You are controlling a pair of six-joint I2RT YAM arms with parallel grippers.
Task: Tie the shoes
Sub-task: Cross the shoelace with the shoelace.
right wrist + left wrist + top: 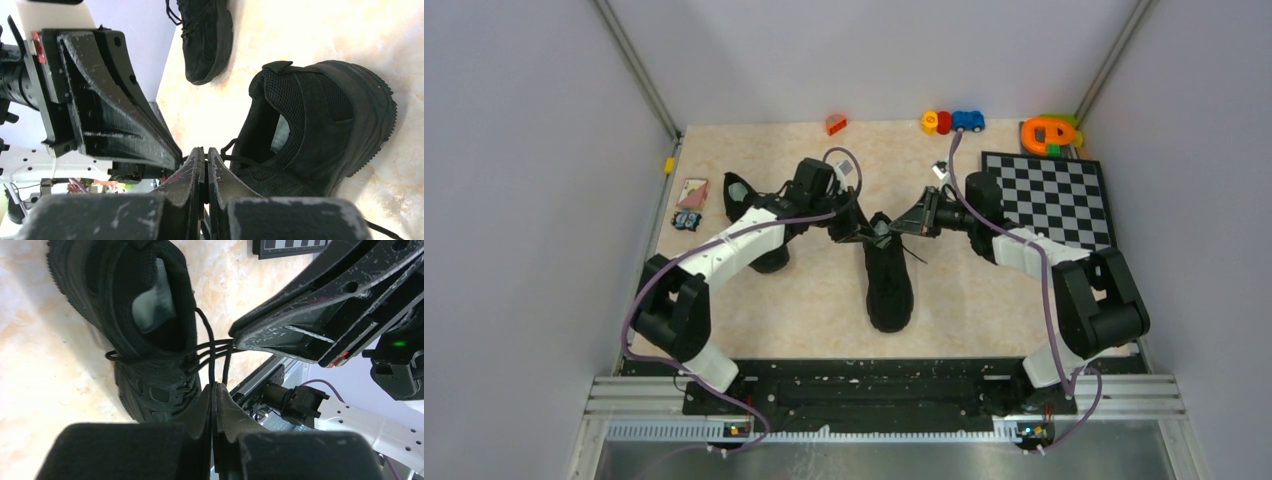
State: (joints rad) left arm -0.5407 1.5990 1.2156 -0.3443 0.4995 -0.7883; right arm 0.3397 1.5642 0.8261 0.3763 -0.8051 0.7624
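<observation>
Tying is midway at best: the middle shoe lies at the centre of the worktop, its laces pulled taut above the tongue, with no finished bow visible. The left gripper and right gripper are each pinched closed on lace strands (tips nearly touching). The second shoe sits far left, partly behind the left arm, and I cannot tell whether it is tied. Count: two shoes, two grippers.
</observation>
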